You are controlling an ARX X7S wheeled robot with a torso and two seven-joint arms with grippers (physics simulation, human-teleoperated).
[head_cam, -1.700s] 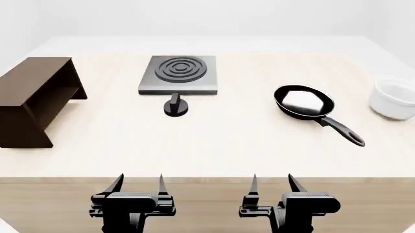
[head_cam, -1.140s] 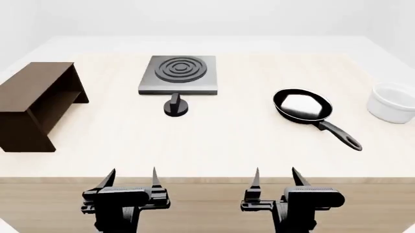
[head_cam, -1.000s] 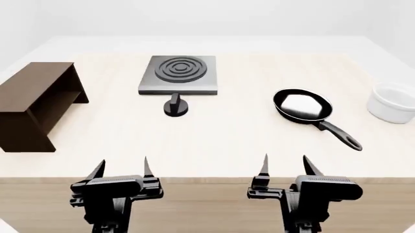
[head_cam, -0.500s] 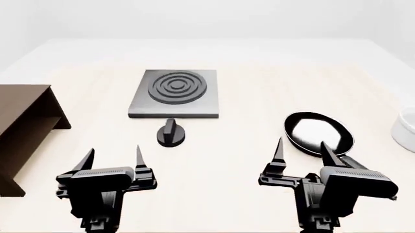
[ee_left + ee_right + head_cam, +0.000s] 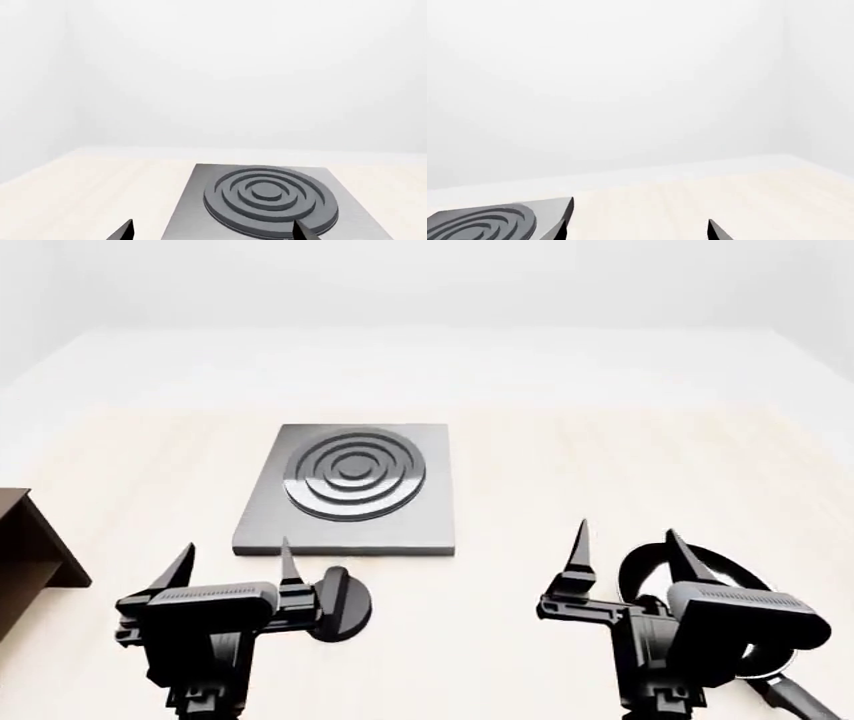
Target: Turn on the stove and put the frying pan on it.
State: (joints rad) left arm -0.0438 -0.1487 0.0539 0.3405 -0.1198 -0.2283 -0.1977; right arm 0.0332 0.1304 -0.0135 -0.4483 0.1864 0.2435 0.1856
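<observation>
1. Stove [image 5: 350,490] sat toward the far side of the bench [image 5: 561,455], unlit and bare, its knob [image 5: 336,604] just near of the plate and partly hidden behind my left tool [image 5: 230,562].
2. Both tools were released: the left tool's prongs stood apart with nothing between them, and my right tool [image 5: 625,548] was likewise spread and empty.
3. Frying pan [image 5: 727,585] lay at the near right, mostly behind that right tool, well apart from the stove.
4. Turning the knob was, I judged, the step in hand: I should bring the left tool down squarely over the ridge, close across it, then twist without dragging the knob sideways.
5. A shelf [image 5: 27,555] edged in at the left.
</observation>
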